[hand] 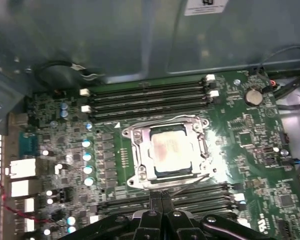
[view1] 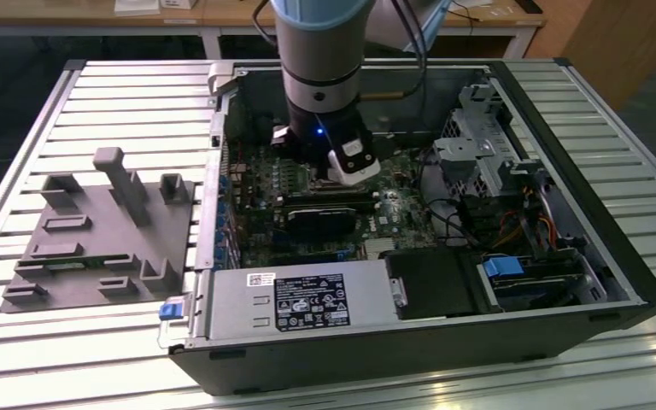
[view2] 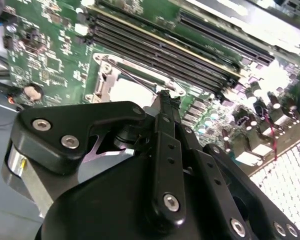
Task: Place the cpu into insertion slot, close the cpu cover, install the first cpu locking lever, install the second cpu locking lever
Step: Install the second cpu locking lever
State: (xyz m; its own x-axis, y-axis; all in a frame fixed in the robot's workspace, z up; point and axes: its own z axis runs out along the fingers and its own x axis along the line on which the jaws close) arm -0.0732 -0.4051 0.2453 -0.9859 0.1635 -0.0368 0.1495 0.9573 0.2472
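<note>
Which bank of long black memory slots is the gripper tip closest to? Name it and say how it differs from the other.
The bank on the gripper's side of the insertion slot; the tip overlaps it in the first wrist view. The other bank lies beyond the socket, by the case wall.

The gripper (hand: 161, 200) hangs low inside the open computer case (view1: 579, 282), fingertips pressed together just beside the insertion slot (hand: 167, 152). Black memory slots (hand: 150, 100) line the far side of the socket, and another bank (hand: 210, 197) runs right beneath the fingers. Capacitors (hand: 87, 157) stand to one side. The case wall (hand: 115, 35) rises beyond the memory slots. Above the socket the way is free.
</note>
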